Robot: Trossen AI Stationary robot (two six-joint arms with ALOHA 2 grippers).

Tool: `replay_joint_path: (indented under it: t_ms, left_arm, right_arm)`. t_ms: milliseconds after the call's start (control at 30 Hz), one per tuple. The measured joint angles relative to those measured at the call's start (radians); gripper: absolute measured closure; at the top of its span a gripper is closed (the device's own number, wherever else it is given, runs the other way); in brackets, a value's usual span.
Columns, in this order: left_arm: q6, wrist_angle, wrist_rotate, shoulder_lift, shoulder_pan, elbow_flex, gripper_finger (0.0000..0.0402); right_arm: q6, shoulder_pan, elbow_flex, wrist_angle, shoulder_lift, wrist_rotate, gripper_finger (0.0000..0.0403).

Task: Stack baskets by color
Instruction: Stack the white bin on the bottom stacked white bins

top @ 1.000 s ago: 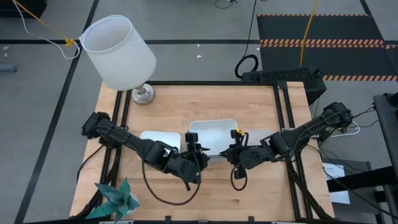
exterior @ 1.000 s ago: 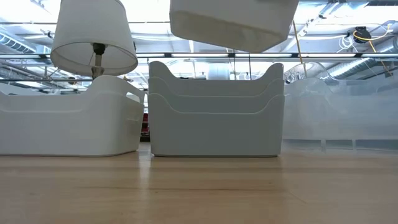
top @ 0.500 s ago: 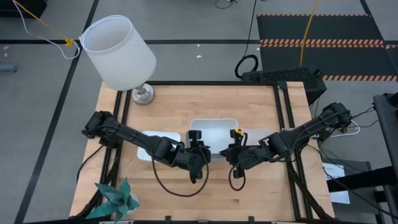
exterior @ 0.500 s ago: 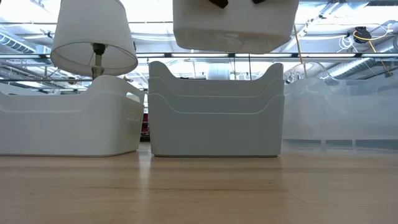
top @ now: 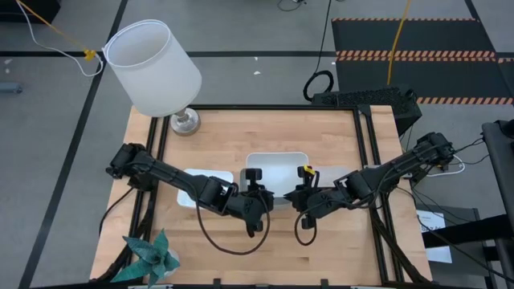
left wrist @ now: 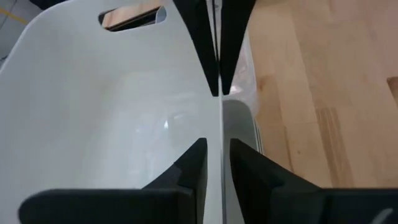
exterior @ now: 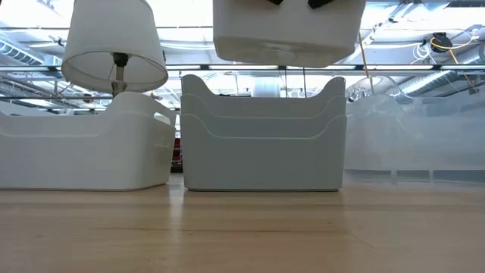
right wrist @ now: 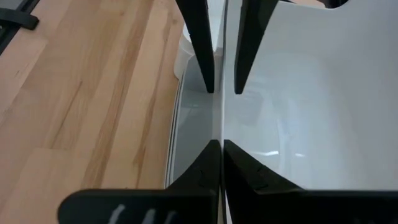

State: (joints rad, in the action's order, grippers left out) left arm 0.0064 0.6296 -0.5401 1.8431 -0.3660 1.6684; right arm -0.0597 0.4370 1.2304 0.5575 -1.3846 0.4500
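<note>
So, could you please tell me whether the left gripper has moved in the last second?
Yes. The left gripper has moved down slightly at the lifted white basket.

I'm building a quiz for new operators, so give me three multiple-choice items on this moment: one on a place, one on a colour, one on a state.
1. Where is the lifted basket?
A. In the air above the white stack
B. On the floor beside the table
C. Inside the lampshade

2. What colour is the lifted basket?
A. Red
B. White
C. Black

3. How is the right tool?
A. Wide open, away from everything
B. Shut on a lamp cord
C. Shut on the lifted basket's wall

Key: 1 A, as the low view shows it hanging over the stack with a gap between them. 2 B, as it shows white in every view. 3 C, as the right wrist view shows both fingers pressed to the thin white wall.
</note>
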Motion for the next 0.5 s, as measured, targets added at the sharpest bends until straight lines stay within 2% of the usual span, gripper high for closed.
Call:
replay_joint_path:
  t_ms: [300, 400, 500]
  left_arm:
    - [-0.009, 0.004, 0.001, 0.0, 0.005, 0.0, 0.03]
    - [0.0, 0.004, 0.001, 0.0, 0.01, 0.0, 0.0314]
    - [0.015, 0.004, 0.002, 0.0, 0.011, 0.0, 0.0346]
  right_arm:
    - [0.001, 0.0, 0.0, 0.0, 0.0, 0.0, 0.04]
    - [0.008, 0.0, 0.0, -0.006, 0.0, 0.0, 0.04]
    - [0.01, 0.0, 0.0, -0.008, 0.0, 0.002, 0.04]
